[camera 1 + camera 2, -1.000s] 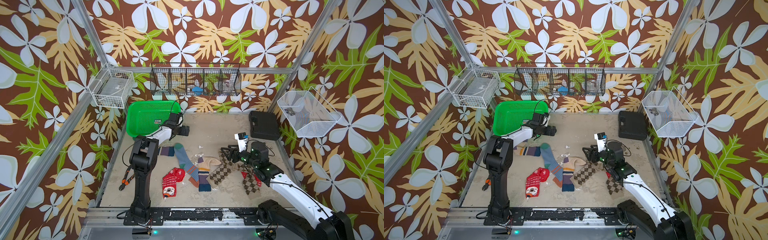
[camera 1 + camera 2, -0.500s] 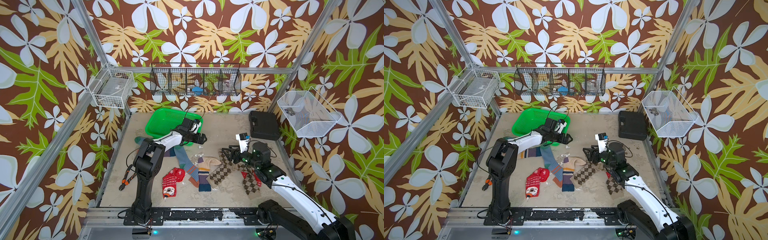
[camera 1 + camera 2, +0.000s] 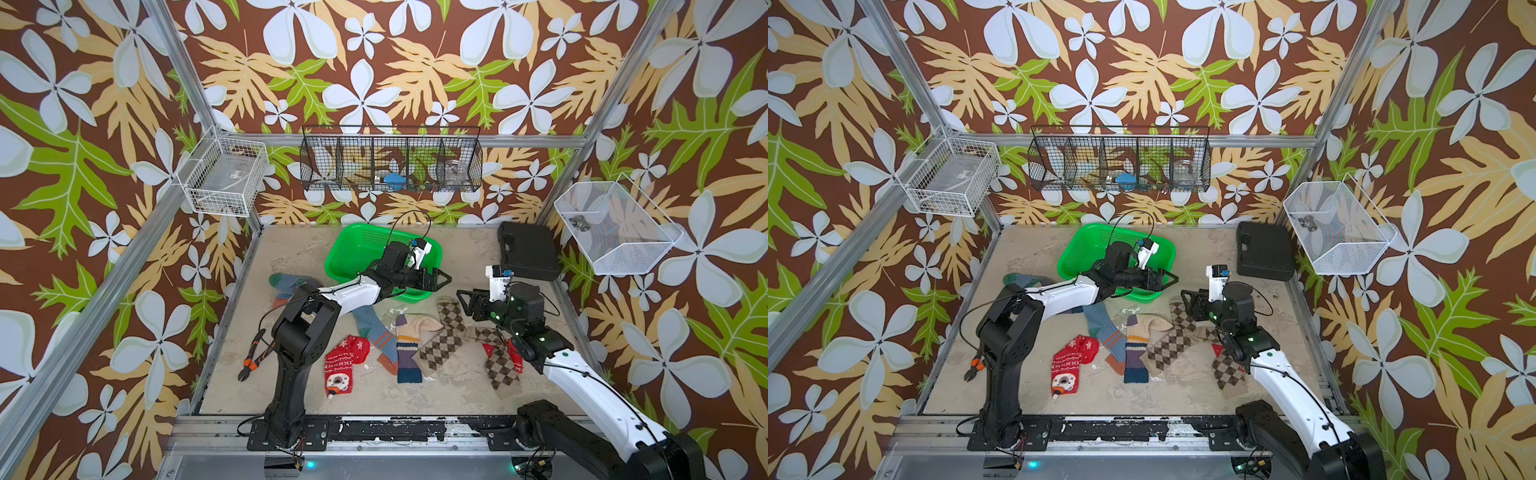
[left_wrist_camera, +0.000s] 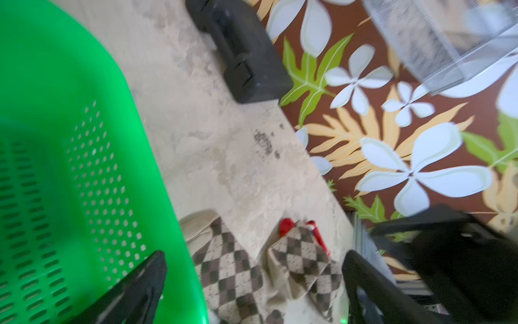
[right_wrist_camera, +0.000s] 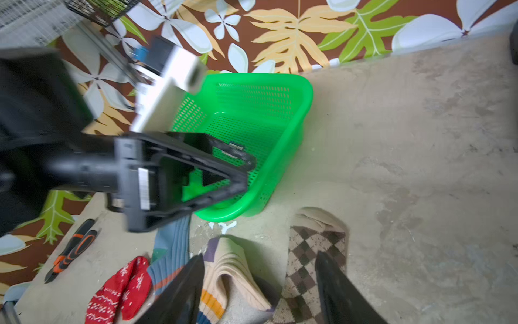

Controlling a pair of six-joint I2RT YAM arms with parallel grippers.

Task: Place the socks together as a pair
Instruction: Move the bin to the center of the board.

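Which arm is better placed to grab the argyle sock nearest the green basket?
Probably right: the right gripper hangs, jaws apart, over the upper end of that brown-beige argyle sock; the left gripper is over the green plastic basket.

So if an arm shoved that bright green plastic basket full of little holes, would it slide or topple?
The green perforated plastic basket looks empty and thin-walled, so it is probably light and would slide readily over the flat beige tabletop. It is low and wide, so tipping seems unlikely.

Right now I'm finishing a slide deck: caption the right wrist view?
Open left claw over the green basket, with argyle sock, cream striped sock and red snowflake sock strewn nearby.
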